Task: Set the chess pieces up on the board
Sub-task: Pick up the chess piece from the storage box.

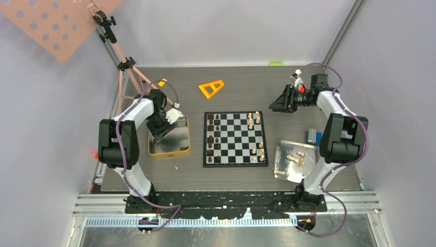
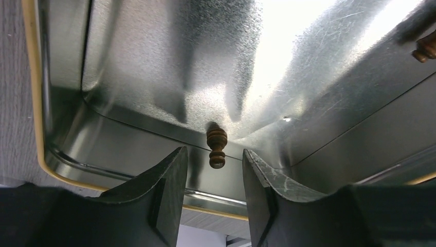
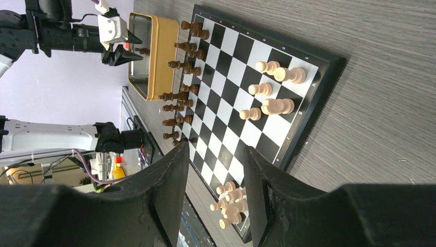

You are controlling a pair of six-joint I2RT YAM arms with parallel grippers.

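Observation:
The board (image 1: 235, 139) lies mid-table with dark chess pieces (image 1: 215, 139) along its left columns and pale pieces (image 1: 253, 120) on its right side. My left gripper (image 1: 160, 133) is open, reaching down inside the gold tin (image 1: 183, 151). In the left wrist view a dark pawn (image 2: 216, 147) stands on the tin floor just beyond the open fingers (image 2: 172, 190), untouched; another dark piece (image 2: 425, 49) shows at top right. My right gripper (image 1: 273, 103) is open and empty, hovering right of the board's far corner. The right wrist view shows the board (image 3: 329, 64) with its pale pieces (image 3: 272, 87).
A silver tray (image 1: 284, 149) with several pale pieces (image 1: 295, 158) sits right of the board. A blue brick (image 1: 312, 136) lies beside it. An orange triangular block (image 1: 211, 88) lies behind the board. A tripod (image 1: 123, 67) stands at back left.

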